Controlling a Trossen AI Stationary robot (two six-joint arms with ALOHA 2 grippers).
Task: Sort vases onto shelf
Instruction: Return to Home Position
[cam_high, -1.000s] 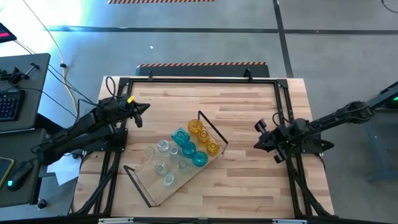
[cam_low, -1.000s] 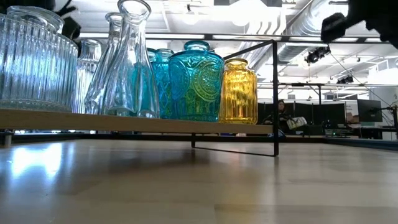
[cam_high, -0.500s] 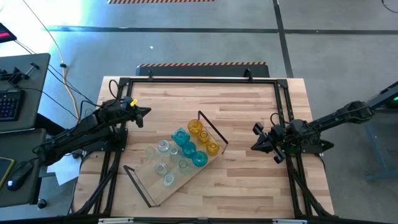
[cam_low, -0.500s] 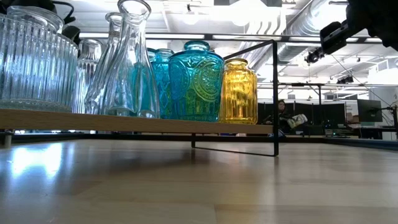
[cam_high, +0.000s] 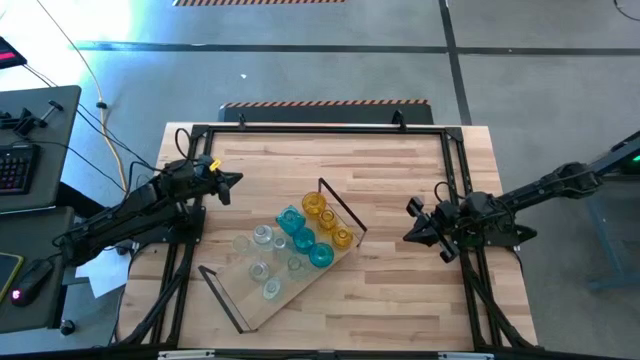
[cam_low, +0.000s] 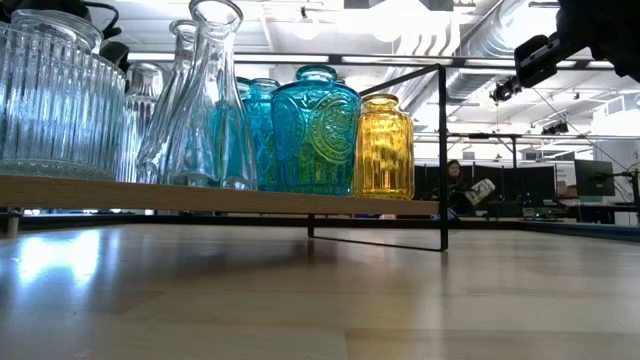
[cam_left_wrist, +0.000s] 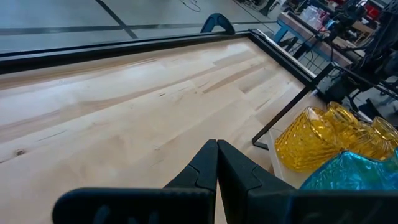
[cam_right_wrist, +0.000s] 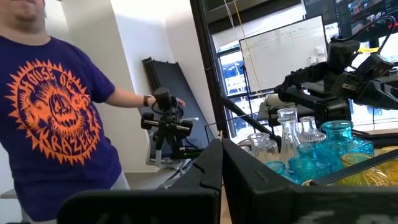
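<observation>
**Tabletop** (cam_low: 320, 300): striped light wood, nearest the low camera. No vase is seen standing on it directly.

**Shelf** (cam_high: 236, 290): long pale board lying slantwise at mid-tabletop, with a black wire frame (cam_low: 442, 150) at each end. It carries every vase in view.

**Clear vases** (cam_high: 262, 236): six counted from above, grouped at the end of the shelf towards the left arm. They are ribbed jars and slim flasks, all upright.

**Teal vases** (cam_high: 303, 240): three in a row across the middle of the shelf, just beside the clear group.

**Amber vases** (cam_high: 327, 221): three in a row at the far end, next to the wire frame and just beside the teal row.

**Left tool** (cam_left_wrist: 217, 146): fingers pressed together, nothing held. It hangs over the tabletop's left side, well apart from the shelf.

**Right tool** (cam_right_wrist: 222, 149): fingers likewise together and empty. It is at the tabletop's right edge, well apart from the shelf.

**Person** (cam_right_wrist: 56, 112): beyond the tabletop, in a purple shirt with an orange print.

**Status (judged):** the sorting looks complete, with the vases grouped by colour and none loose. All that appears to be left is for both arms to settle at rest.
</observation>
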